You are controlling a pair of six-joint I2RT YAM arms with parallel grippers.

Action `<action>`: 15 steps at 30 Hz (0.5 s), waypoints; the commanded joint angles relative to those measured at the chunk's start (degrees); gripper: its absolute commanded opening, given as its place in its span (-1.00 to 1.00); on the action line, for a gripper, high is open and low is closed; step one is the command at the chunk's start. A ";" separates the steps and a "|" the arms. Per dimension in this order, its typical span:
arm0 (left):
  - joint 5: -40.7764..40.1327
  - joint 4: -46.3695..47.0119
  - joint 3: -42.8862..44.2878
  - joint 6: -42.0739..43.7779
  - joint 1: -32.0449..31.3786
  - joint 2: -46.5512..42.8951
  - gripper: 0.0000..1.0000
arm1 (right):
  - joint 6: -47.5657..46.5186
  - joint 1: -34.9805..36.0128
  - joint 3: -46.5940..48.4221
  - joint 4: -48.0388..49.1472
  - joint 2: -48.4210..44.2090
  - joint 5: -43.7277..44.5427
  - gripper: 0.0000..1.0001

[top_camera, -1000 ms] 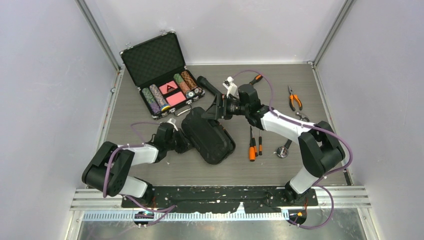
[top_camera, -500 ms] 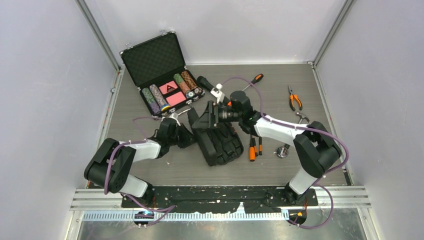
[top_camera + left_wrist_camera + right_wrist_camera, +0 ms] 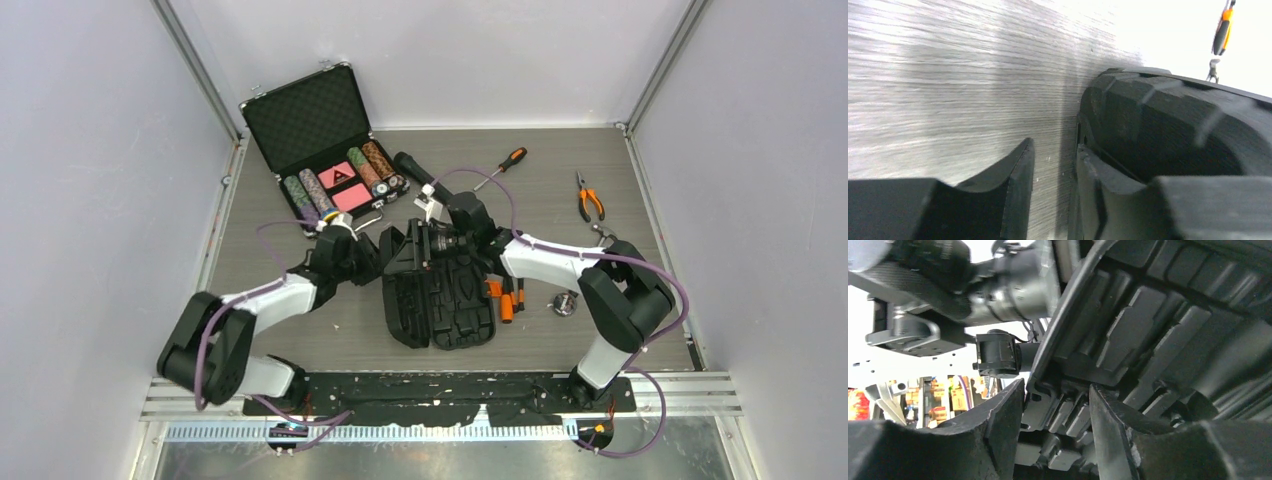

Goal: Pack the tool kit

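From above, we cannot see the right hand [image 3: 425,243] at its tips: its own wrist covers them at the raised lid [image 3: 402,252] of the case [image 3: 440,300]. The left hand [image 3: 368,262] is masked likewise. Right of the left hand, the case runs off the wrist view, and an orange-handled tool [image 3: 1223,27] beyond is cut by the top edge. Whether the right fingers [image 3: 1003,430] touch the lid, we cannot tell.

Tool case [image 3: 455,305] open (lid [image 3: 403,255] tilted up)

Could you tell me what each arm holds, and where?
Right fingers straddle the rim of the tool case lid; a grip cannot be told. Left fingers hold nothing.
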 commanded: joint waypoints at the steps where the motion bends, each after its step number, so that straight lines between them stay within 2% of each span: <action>1: -11.52 -17.22 3.03 7.04 1.78 -10.63 -0.10 | -7.31 0.39 3.87 -8.88 -3.26 5.34 0.12; 5: -19.86 -27.69 3.06 10.09 4.69 -20.44 0.29 | -10.39 0.83 5.75 -13.44 -3.05 8.64 0.14; 8: -24.20 -34.29 4.57 13.16 5.31 -28.65 0.49 | -12.18 2.45 8.67 -16.87 -2.05 10.75 0.16; 11: -26.34 -40.34 7.36 15.38 5.31 -34.69 0.61 | -15.14 4.38 11.54 -22.31 -0.85 13.53 0.26; 15: -23.99 -44.66 9.72 16.01 5.31 -41.92 0.73 | -15.57 6.08 14.90 -24.96 0.48 13.58 0.45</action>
